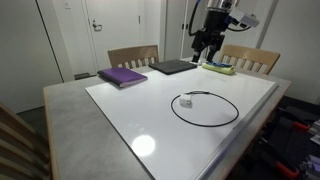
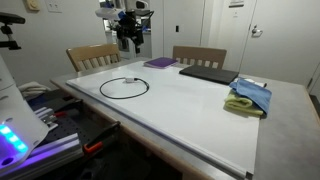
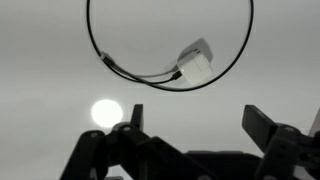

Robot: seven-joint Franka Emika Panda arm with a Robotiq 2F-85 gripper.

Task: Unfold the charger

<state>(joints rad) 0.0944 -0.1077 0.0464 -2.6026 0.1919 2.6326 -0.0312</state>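
The charger lies on the white table as a thin black cable [image 1: 205,108] coiled in one loop, with its small white boxy plug [image 1: 186,101] at the loop's edge. It also shows in an exterior view [image 2: 124,88] and in the wrist view, plug [image 3: 195,63] inside the loop [image 3: 100,50]. My gripper [image 1: 204,44] hangs high above the table, well clear of the cable, also seen in an exterior view [image 2: 130,36]. In the wrist view its fingers [image 3: 197,118] are spread wide with nothing between them.
A purple book [image 1: 123,76] and a dark flat laptop [image 1: 174,67] lie at the table's far side. A blue and yellow-green cloth [image 2: 248,97] lies near one edge. Wooden chairs [image 1: 133,56] stand behind the table [image 1: 120,110].
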